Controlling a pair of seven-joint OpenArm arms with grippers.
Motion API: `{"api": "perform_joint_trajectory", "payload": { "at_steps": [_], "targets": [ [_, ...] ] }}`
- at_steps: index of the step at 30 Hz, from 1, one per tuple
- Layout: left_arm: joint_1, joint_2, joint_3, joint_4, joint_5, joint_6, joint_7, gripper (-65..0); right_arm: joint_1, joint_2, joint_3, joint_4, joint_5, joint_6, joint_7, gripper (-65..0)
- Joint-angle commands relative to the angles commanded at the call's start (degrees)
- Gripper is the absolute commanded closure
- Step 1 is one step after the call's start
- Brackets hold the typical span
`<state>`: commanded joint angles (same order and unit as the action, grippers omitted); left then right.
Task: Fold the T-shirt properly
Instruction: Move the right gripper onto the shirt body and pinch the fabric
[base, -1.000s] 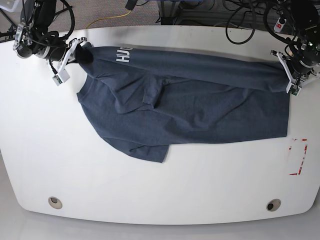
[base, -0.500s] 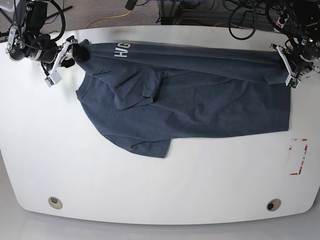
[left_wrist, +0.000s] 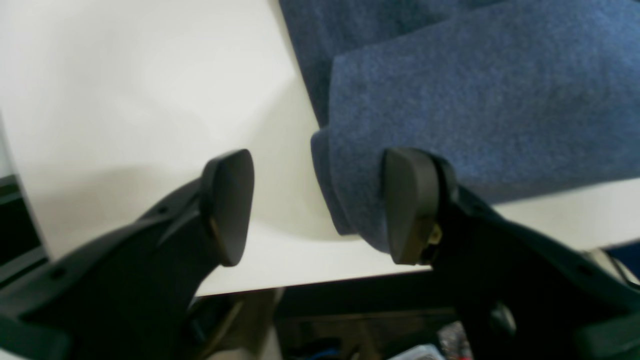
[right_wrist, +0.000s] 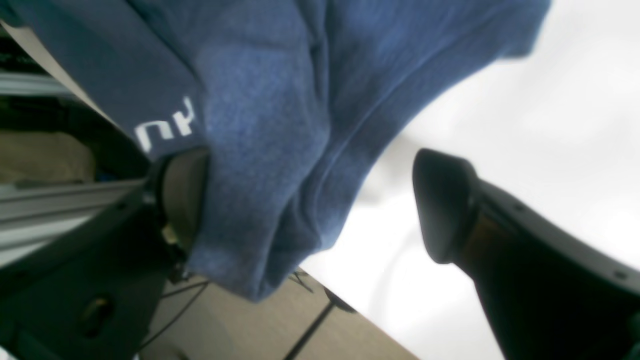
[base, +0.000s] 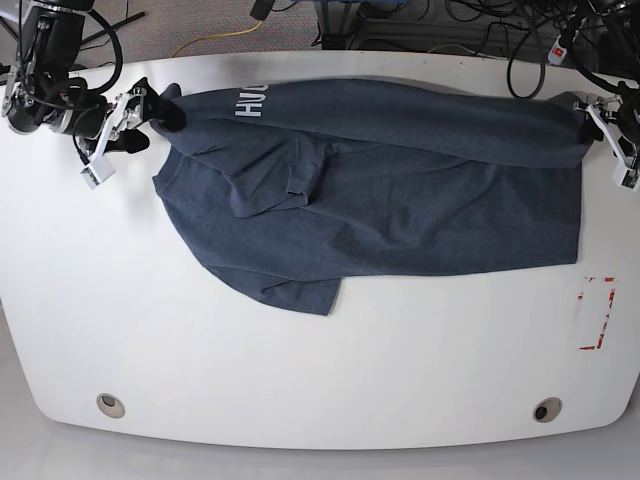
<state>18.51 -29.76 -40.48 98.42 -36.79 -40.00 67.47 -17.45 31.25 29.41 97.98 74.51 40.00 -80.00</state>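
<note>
White tabletop: bore T-shirt below. Navy short-sleeved T-shirt: lay along tabletop's upper edge in base view, long axis side to side, roughly parallel to that edge; folded band uppermost. Left gripper: fingers apart, at shirt end by tabletop's right side in base view, cloth partly between them. Right gripper: fingers apart, at opposite end, bunched cloth partly between them. Each gripper was nearer own end; next move probably called for closing there. White lettering: partly visible, nearer right gripper.
</note>
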Motion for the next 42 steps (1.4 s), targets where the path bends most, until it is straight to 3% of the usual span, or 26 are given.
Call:
{"api": "perform_joint_trajectory", "payload": {
  "at_steps": [5, 8, 10, 13, 18, 22, 25, 28, 32, 35, 38, 42],
  "targets": [
    [3.08, -5.01, 0.09, -3.25, -13.01, 0.0, 0.0, -37.9, -0.26, 0.7, -0.09, 0.0, 7.03, 0.0, 0.0, -54.1],
    [3.6, -5.71, 0.18, -2.73, -20.13, 0.0, 0.09, -37.9, -0.26, 0.7, -0.18, 0.09, 9.58, 0.0, 0.0, -54.1],
    [3.6, -5.8, 0.18, -2.29, -23.03, 0.0, 0.97, -37.9, -0.53, 0.88, -0.18, 0.09, 9.85, 0.0, 0.0, -54.2],
    [3.52, -5.8, 0.18, -2.55, -23.38, 0.0, 1.58, -37.9, -0.62, 2.02, -0.26, 0.0, 8.79, 0.0, 0.0, -54.1],
    [2.81, -5.01, 3.78, -0.97, -17.49, 0.0, 1.58, -37.9, -0.44, 3.08, 0.18, -0.09, 3.6, 0.0, 0.0, -54.1],
    [0.97, -1.76, 7.47, 1.23, -14.24, 0.0, 1.58, -37.9, -0.35, 2.29, -0.09, 0.44, 3.34, 0.0, 0.0, -53.9],
    [0.53, 2.37, 9.14, 3.34, -9.93, 0.0, 1.58, -37.8, -0.09, -2.37, -0.09, 0.53, 1.85, 0.0, 0.0, -53.9],
    [0.7, 6.59, 9.93, 3.96, -3.16, 0.0, 1.58, -37.8, -0.09, -6.59, -0.09, 0.53, -3.34, 0.0, 0.0, -53.9],
    [0.88, 8.18, 11.43, 4.04, 2.2, 0.0, 1.58, -37.5, -0.09, -11.87, -0.09, 0.53, -10.02, 0.0, 0.0, -53.7],
    [2.55, 9.05, 11.78, 4.04, 4.75, 0.0, 1.58, -31.4, -0.09, -14.24, -0.09, 0.62, -13.45, 0.0, 0.0, -53.7],
    [3.52, 8.88, 11.87, 3.52, 6.51, 0.0, 1.58, -27.1, -0.53, -15.82, 0.0, 2.11, -17.32, 0.0, 0.0, -53.7],
    [3.78, 8.53, 11.69, 1.41, 9.67, 0.0, 1.58, -27.2, -0.53, -15.91, -0.09, 4.57, -26.46, 0.0, 0.75, -53.7]
  ]
}}
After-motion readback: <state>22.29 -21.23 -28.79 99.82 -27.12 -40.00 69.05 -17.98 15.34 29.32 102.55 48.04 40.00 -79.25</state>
